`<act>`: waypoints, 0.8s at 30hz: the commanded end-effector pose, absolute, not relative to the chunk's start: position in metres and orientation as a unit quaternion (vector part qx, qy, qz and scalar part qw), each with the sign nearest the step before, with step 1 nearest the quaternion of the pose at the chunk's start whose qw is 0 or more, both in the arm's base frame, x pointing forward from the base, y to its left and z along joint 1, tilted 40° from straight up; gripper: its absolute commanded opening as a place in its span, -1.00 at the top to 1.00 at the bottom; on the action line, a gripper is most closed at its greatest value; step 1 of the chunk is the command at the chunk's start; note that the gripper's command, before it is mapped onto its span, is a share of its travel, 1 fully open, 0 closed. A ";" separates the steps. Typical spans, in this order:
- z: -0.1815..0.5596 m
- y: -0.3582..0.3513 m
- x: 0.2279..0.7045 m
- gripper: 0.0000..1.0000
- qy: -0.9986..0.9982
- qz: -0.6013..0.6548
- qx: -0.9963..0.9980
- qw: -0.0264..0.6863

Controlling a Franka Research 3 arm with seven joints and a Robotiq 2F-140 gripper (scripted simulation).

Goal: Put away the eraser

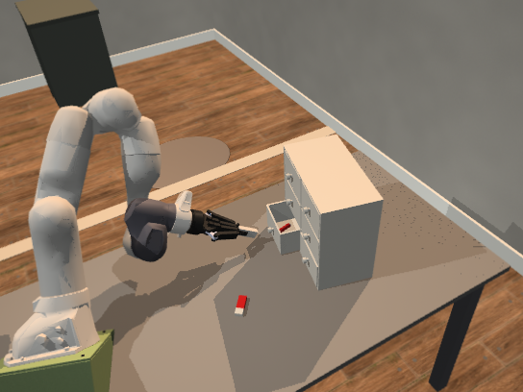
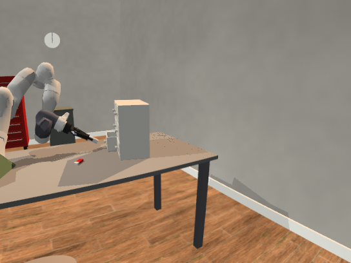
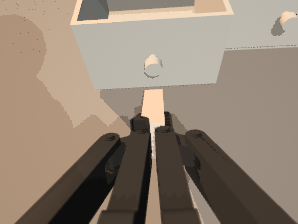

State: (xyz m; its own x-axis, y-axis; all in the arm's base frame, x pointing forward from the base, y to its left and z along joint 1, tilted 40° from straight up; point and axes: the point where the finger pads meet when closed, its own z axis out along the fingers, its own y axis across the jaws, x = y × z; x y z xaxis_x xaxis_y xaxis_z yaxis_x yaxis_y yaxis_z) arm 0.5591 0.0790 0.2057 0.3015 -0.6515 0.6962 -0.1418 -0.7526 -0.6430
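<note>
A small white chest stands on the table, also seen in the exterior view. One left-column drawer is pulled partly out and holds a small red thing. The red and white eraser lies on the table in front of the chest, and shows in the exterior view. My gripper is shut and empty, pointing at the open drawer's front, a short gap from it. In the wrist view the fingertips sit just below the drawer's knob, not touching it.
The other drawers of the chest look pushed in; one knob shows at the upper right of the wrist view. The table's far edge runs close behind the chest. A dark cabinet stands on the floor beyond the arm.
</note>
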 end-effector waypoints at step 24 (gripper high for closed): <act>0.207 0.077 0.563 1.00 0.259 -0.533 -0.769 0.240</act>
